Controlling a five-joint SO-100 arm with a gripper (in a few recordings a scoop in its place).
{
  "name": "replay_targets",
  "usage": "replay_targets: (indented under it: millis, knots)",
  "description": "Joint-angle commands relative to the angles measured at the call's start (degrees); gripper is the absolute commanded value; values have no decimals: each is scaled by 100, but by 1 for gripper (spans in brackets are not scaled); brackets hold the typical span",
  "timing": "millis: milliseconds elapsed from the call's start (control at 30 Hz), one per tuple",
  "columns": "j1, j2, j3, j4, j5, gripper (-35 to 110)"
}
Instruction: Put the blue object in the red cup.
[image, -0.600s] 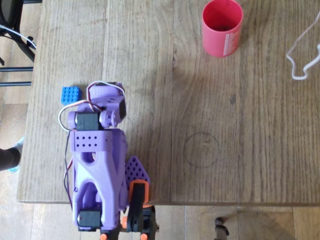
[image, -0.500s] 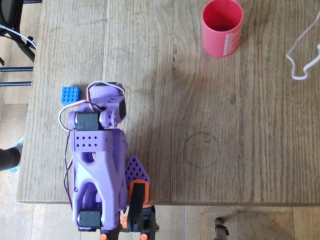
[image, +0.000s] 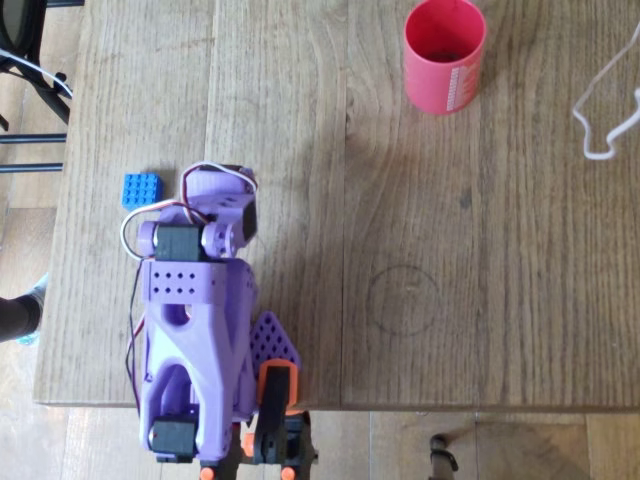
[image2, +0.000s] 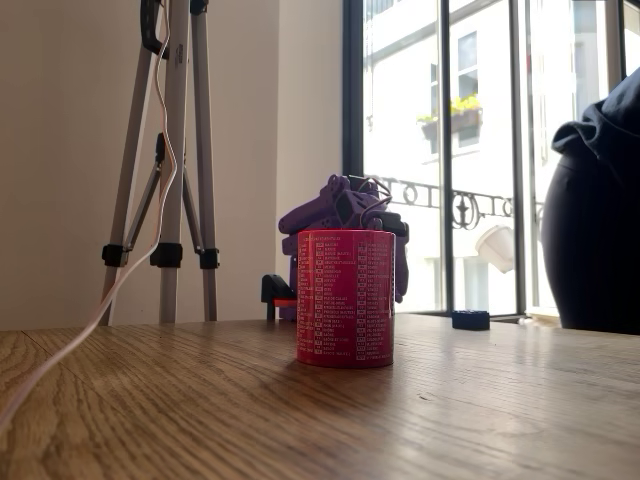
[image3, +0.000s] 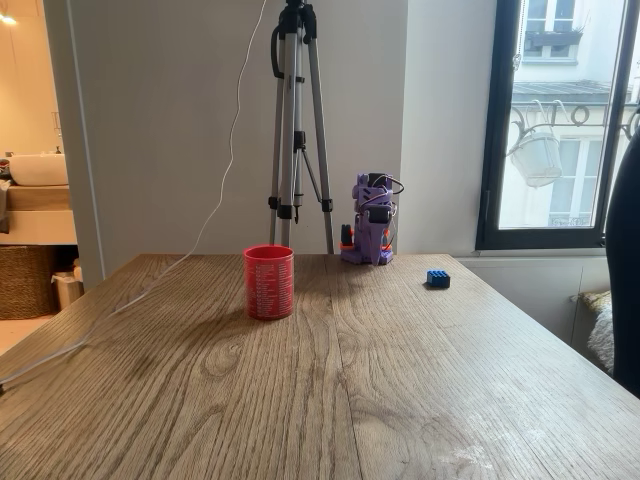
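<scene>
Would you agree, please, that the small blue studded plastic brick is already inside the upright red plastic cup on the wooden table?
Not quite: the small blue studded plastic brick lies on the wooden table beside the purple arm, far from the upright red plastic cup, as the overhead view shows. The cup is indeed upright on the table.

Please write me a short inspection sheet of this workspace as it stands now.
Surface: wooden table, planked, with a faint ring mark.
Job's things: blue object lies flat on the table, left of the arm in the overhead view; red cup stands upright, far from the brick.
Clutter: nothing seen on the table besides the cable.
End effector: purple arm is folded near its base; end effector is beside the brick, shut and empty.
Cables: white cable lies over the table edge by the cup; white wire loops on the arm.
Surroundings: tripod, window, wall.
</scene>
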Motion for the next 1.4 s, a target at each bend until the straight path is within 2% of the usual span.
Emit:
replay_targets:
  millis: [0,167,367,567,833,1000,1100,1367]
  knots:
    - [-79,-44,-123,-88,-211,1]
    - [-26,-290,-721,-105,-519,1]
    - [439,-1512,-1784,79,-615,1]
    - [738,-3612,-3393,79,-668,1]
    - [694,-6293,-5643,756,-1230,1]
    - [404,-7348,-6328,1090,-1582,1]
    - [-123,-7559,-6407,1081,-1274,1]
    - [-2021,-8174,-6398,993,949,1]
